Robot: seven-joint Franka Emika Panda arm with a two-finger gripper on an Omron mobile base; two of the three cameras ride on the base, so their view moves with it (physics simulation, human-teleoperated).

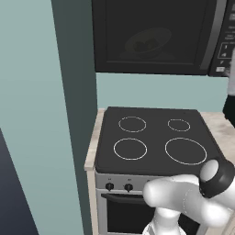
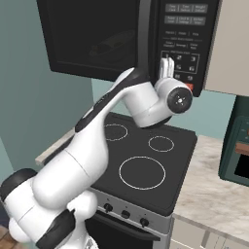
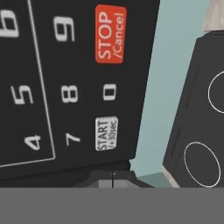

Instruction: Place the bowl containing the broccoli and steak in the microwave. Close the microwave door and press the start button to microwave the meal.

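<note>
While the claw (image 2: 167, 62) sits pinched shut, one microwave (image 2: 146, 34) (door (image 1: 153, 34) closed), one bowl (image 1: 149, 43) inside.

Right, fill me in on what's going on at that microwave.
The white robot arm has its fingers shut and raised to the keypad panel of the large black microwave, which hangs above the black four-ring stove. The microwave door is closed, and a wide pale bowl shows dimly through its tinted window. In the hand view the grey START key sits just ahead of the fingertips, below the red STOP/Cancel key. Whether it has been pressed, I cannot tell.
</note>
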